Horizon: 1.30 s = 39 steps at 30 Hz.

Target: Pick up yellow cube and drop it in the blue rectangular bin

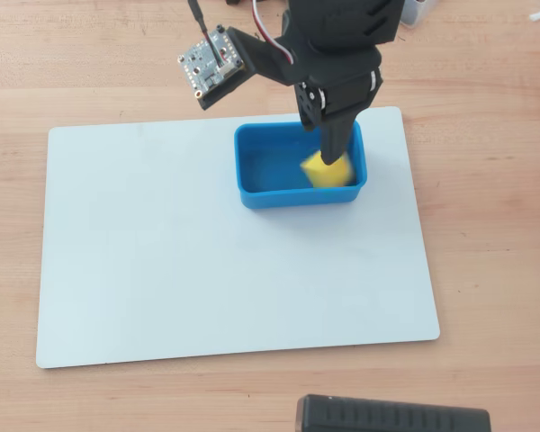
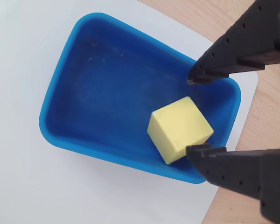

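The cube (image 2: 179, 129) is sitting inside the bin (image 2: 98, 70), on its floor, near the right end as the wrist view shows it. In the overhead view the cube (image 1: 328, 171) is also lying in the right part of the bin (image 1: 261, 166), partly covered by the dark finger above it, and it looks a little blurred there.

The gripper (image 2: 196, 114) is hanging over this end of the bin with its fingers apart. In the wrist view one fingertip (image 2: 198, 77) is standing clear of the cube, with blue floor showing between them. The other fingertip (image 2: 200, 151) is lying at the lower right corner of the cube; I cannot tell if it is touching. So the cube is not being clamped.

The bin is resting on a white mat (image 1: 162, 252), in its upper right part in the overhead view. The mat is lying on a wooden table (image 1: 486, 270). A black object (image 1: 391, 416) is showing at the bottom edge of that view.
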Each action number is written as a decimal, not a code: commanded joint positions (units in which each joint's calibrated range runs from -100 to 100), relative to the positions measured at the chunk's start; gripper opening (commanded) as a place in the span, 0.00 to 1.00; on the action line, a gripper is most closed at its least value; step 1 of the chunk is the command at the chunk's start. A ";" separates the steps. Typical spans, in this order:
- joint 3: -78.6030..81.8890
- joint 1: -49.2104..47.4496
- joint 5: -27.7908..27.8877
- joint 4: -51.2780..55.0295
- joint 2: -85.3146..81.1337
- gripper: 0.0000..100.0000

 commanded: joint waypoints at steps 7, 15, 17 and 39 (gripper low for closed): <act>0.83 2.35 -0.44 -0.48 -17.31 0.08; 9.56 10.92 -0.44 -2.37 -30.68 0.01; 13.65 12.89 -0.44 -3.86 -35.42 0.00; 56.47 21.13 0.73 -23.27 -66.73 0.00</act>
